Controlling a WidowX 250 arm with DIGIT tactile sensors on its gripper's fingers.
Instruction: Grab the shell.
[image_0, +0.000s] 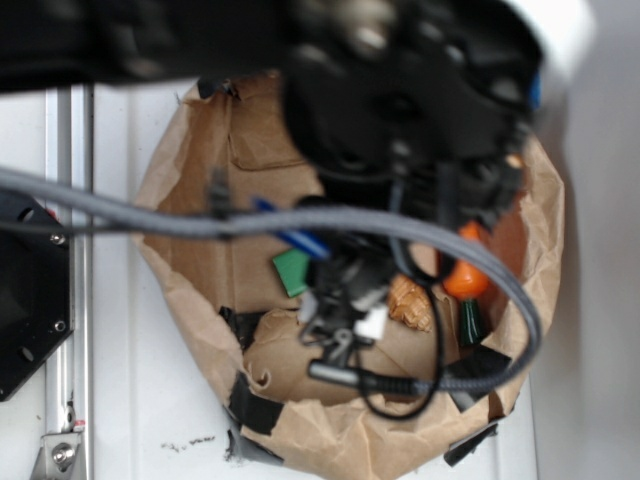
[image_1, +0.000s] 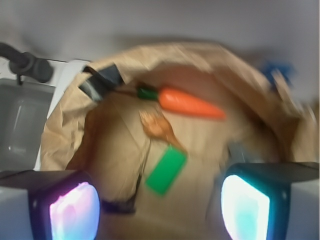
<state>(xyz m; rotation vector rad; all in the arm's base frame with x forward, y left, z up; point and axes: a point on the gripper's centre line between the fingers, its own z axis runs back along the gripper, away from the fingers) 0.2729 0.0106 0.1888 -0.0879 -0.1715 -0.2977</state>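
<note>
The gripper (image_1: 160, 202) is open wide, and its two glowing pads (image_1: 72, 211) stand at the lower corners of the wrist view with nothing between them. It holds nothing and hangs above the inside of a brown paper bag (image_1: 70, 130). Ahead of the gripper, on the bag floor, lies a green block (image_1: 166, 171), tilted. Just beyond the block lies the shell (image_1: 159, 126), tan-brown, with its pointed tip toward the block; the picture is too blurred to tell if they touch. Farther on is the carrot (image_1: 187, 102), orange with a green stem, near the shell but apart from it. Black tape (image_1: 100, 82) sits on the bag rim at the left. In the exterior view the arm (image_0: 400, 90) and a grey cable (image_0: 300, 220) cover most of the bag (image_0: 190, 160). There the shell (image_0: 410, 300) shows just left of the carrot (image_0: 466, 275), and the block (image_0: 292, 270) lies further left.
</note>
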